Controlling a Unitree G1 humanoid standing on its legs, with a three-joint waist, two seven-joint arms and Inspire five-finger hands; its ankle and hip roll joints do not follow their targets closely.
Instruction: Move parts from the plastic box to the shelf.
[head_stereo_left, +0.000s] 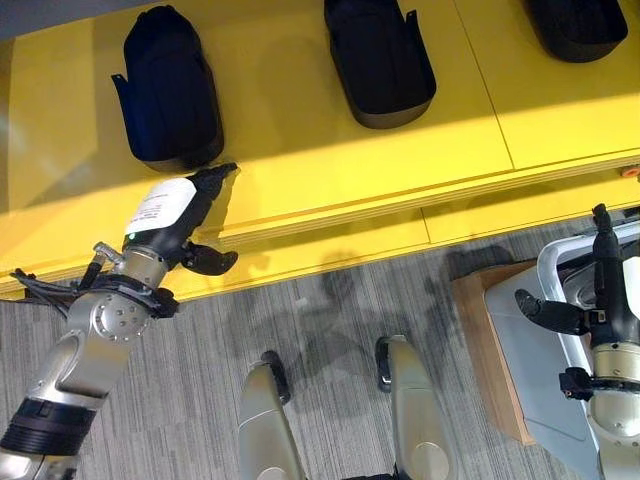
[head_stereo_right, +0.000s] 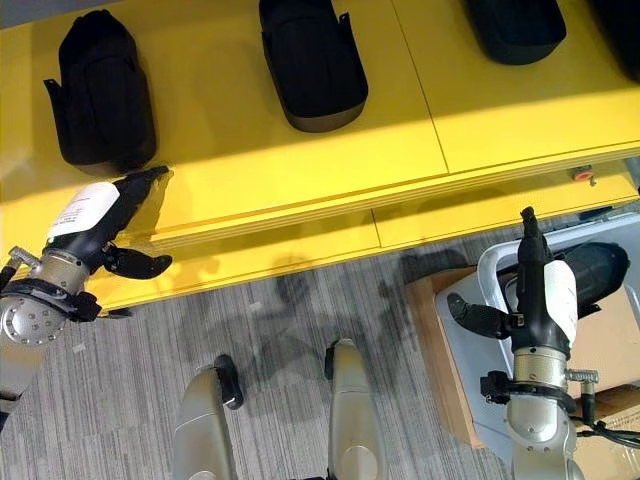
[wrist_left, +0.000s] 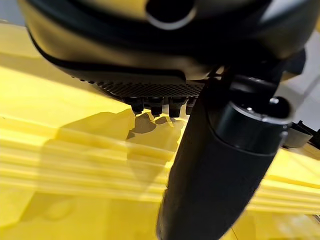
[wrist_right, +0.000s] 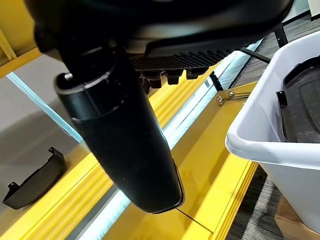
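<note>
Parts: 1 black part (head_stereo_right: 600, 265) in plastic box (head_stereo_right: 490, 275), lengthwise across it, just beyond right hand (head_stereo_right: 540, 290), nearer, fingers straight, empty; left hand (head_stereo_left: 185, 215) open at shelf (head_stereo_left: 330, 170) edge.

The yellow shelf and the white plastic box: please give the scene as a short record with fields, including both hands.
Shelf: yellow shelf, flat, in front of the robot
Parts on shelf: black curved plastic parts lying apart; one at the robot's left, one in the middle, one at the right
Box: white plastic box on the floor side at the robot's right
Part in box: black part lying inside
Left hand: left hand open, empty, fingertips near the left part
Right hand: right hand open, empty, over the box rim
</note>
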